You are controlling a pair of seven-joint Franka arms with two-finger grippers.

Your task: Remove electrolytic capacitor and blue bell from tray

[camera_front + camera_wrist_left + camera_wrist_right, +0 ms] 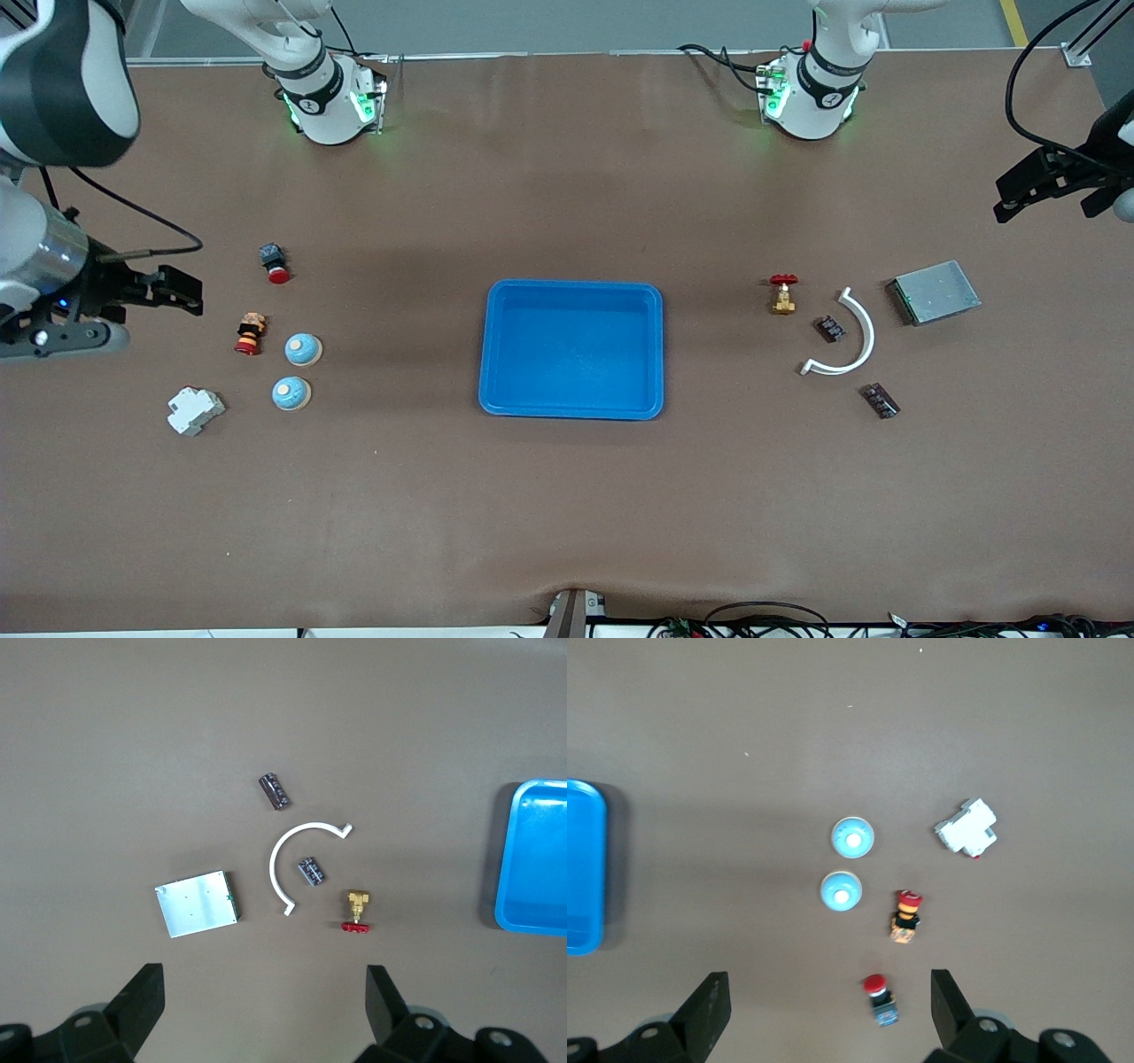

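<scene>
**Both grippers high and empty over the table ends**

Nearest the front camera lie one capacitor (880,400) and one bell (291,392); a second capacitor (830,329) and second bell (303,349) lie farther. The blue tray (505,354) sits between the groups. Wrist views alone show spread fingers: left gripper (266,1010) above the capacitors, right gripper (830,1014) above the bells, both holding nothing.
</scene>
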